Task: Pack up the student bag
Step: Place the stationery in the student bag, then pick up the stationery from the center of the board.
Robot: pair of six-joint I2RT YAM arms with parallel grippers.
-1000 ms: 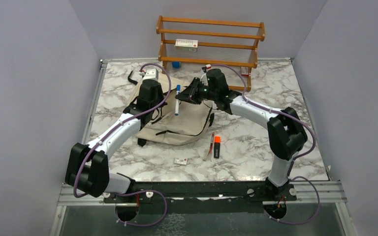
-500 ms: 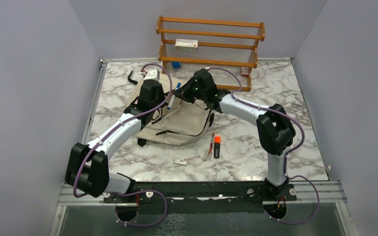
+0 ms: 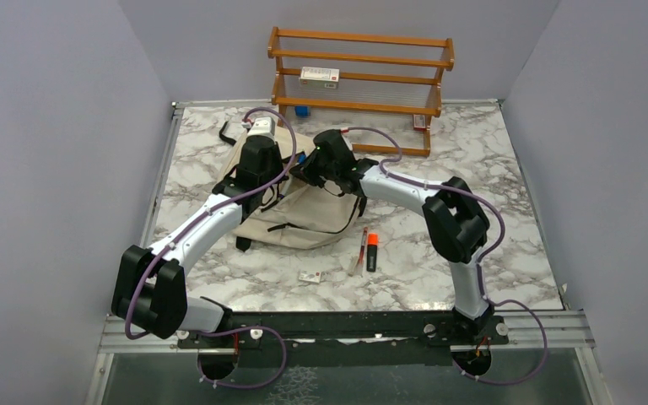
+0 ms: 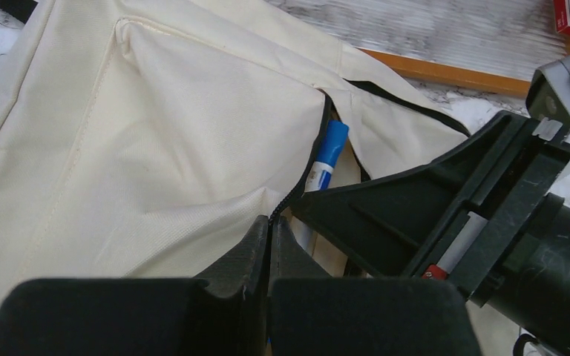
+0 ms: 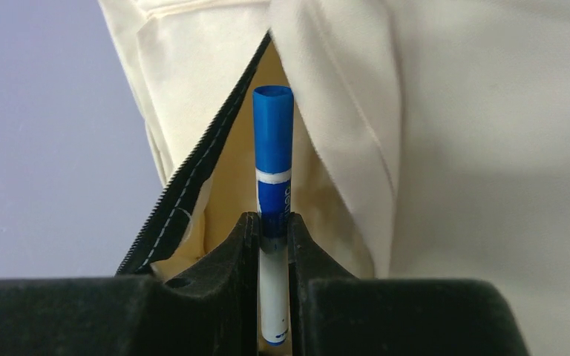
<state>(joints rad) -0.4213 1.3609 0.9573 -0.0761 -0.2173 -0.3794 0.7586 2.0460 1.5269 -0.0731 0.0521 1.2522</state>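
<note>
1. Student bag point(image 3: 312, 215): it is laid flat on the table point(image 3: 439, 278), left of centre and toward the far edge. Its long axis runs on a diagonal from near the far-left corner toward the middle of the near edge. The zipped mouth is at the far end, and black straps are seen on the upper face.
2. Left tool point(image 4: 269, 226): it is closed tight, with the black zipper edge of the mouth pinched at its tips, and a slit is held apart there.
3. Right tool point(image 5: 273, 226): it is closed on a marker point(image 5: 273, 141), which is gripped where the blue band meets the white barrel.
4. Marker axis: it is kept crosswise to the right tool's fingers. The white end is pointed down into the slit, between the zipper teeth and the cream fabric. How deep it sits cannot be told.
5. Both tools are seen close together over the bag's far end in the top view.
6. Wooden rack point(image 3: 359, 105): it is stood along the far edge, and a small box point(image 3: 319, 76) is carried on its shelf.
7. Orange highlighter point(image 3: 372, 251) and pen point(image 3: 361, 251): these are laid side by side, just beside the bag's near end. A small card point(image 3: 310, 276) is laid closer to the near edge.
</note>
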